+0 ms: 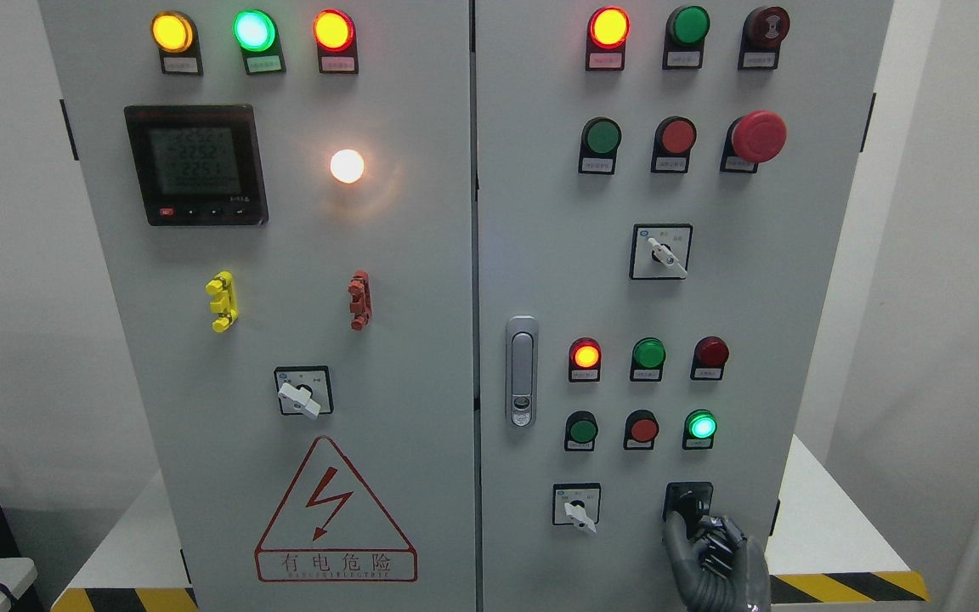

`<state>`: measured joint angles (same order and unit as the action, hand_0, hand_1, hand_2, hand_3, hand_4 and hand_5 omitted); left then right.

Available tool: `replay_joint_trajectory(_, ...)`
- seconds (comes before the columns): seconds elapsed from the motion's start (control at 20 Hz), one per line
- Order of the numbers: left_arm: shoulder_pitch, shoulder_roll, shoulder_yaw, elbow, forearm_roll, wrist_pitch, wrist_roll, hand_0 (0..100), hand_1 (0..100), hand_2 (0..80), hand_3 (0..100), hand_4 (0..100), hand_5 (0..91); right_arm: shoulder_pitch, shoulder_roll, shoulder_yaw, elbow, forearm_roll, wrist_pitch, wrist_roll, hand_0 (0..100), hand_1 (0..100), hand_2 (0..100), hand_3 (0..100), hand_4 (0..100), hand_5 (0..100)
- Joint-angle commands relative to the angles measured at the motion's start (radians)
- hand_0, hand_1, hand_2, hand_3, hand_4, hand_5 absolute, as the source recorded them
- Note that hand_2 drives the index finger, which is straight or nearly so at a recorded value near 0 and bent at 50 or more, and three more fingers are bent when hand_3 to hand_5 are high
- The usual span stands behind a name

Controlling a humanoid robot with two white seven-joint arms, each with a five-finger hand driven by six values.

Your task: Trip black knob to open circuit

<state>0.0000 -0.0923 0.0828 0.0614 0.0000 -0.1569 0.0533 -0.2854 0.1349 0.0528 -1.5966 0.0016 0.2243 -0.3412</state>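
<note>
1. My right hand [715, 548] comes up from the bottom edge, right of the middle, its grey fingers [723, 535] curled around the black knob [690, 506] and its thumb reaching up the knob's left side; I am grasping it.
2. The black knob sits on a black square plate at the lower right of the right cabinet door [812, 280], the lowest control on that side.
3. Just to its left on the same row is a white-handled selector switch [577, 508], its handle pointing down and to the right.
4. Above them are two rows of round controls; a green lamp [700, 426] glows at the right of the lower row and a red lamp [585, 354] glows at the left of the upper row.
5. The door latch [521, 371] stands upright near the seam between the two doors.
6. Higher up is the red mushroom button [759, 136], and another selector switch [661, 252] lies below it.
7. On the left door [421, 357] are a warning triangle [335, 510], a digital meter [195, 165] and a lit white lamp [347, 166].
8. The cabinet stands on a white bench [829, 518] edged in yellow and black stripes.
</note>
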Motion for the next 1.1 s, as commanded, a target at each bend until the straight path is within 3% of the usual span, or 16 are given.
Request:
replay_joint_trajectory(0.0, -0.008, -0.001, 0.0, 0.0, -0.034, 0.0, 0.0, 12, 39, 0.0, 0, 0, 0.0, 0.0, 0.002, 0.005, -0.006, 0.026, -0.011, 0.013, 57, 73, 64, 97, 98, 97)
replay_joint_trajectory(1.05, -0.008, 0.0, 0.0, 0.0, -0.034, 0.0, 0.0, 12, 39, 0.0, 0, 0, 0.0, 0.002, 0.002, 0.004, -0.006, 0.04, -0.008, 0.016, 58, 75, 62, 96, 98, 97)
